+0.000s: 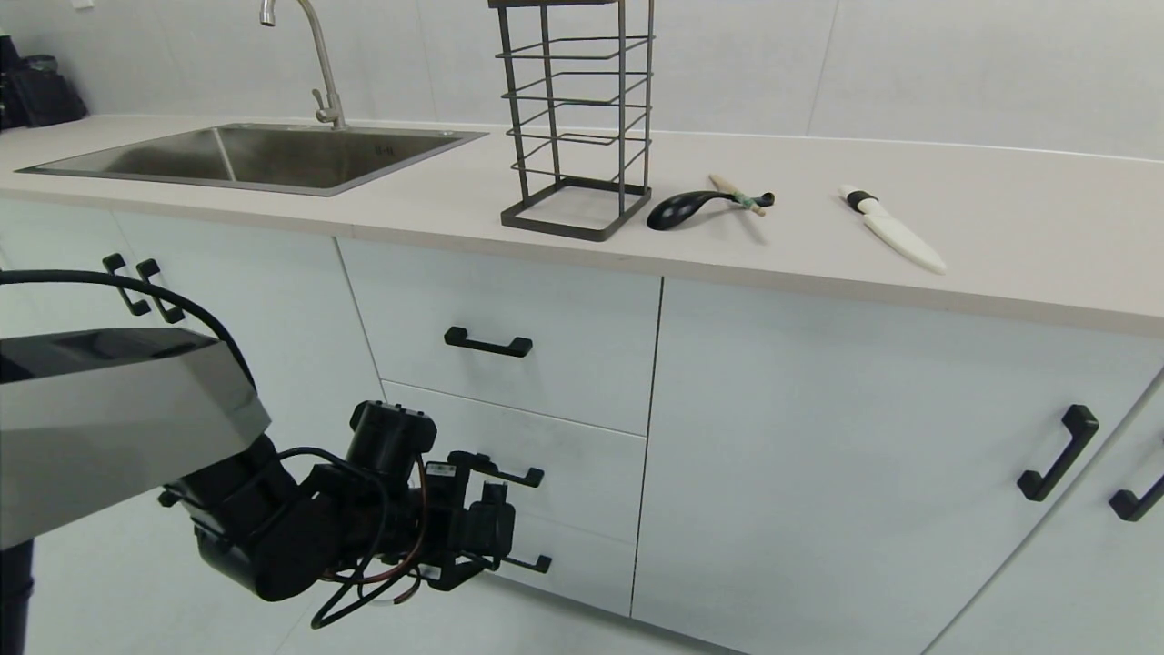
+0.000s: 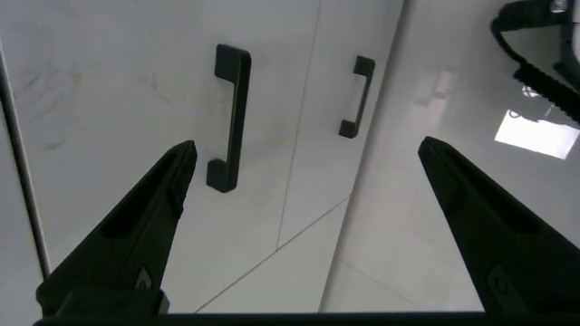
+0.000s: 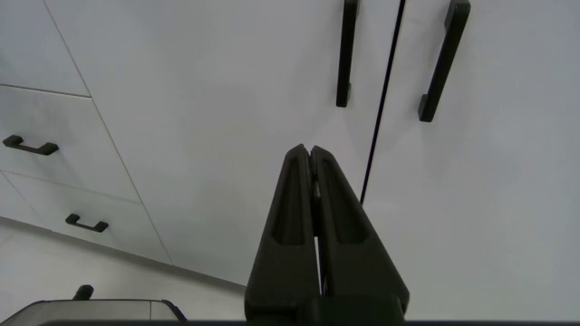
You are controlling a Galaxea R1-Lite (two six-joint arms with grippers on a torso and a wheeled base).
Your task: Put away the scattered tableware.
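Left gripper [image 2: 306, 154] hangs wide open, a drawer handle [image 2: 231, 118] just ahead but nearer one finger; I'd centre it before closing. Right gripper [image 3: 314, 158] is pinched shut, empty. Spoon [image 1: 677, 211] and knife [image 1: 891, 227] lie on the counter [image 1: 1000, 209], well above the fingers.

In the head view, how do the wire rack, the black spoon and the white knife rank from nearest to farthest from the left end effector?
From the left end effector, low before the drawers:
1. The wire rack, on the counter above it.
2. The black spoon, just right of the rack.
3. The white knife, farthest right on the counter.
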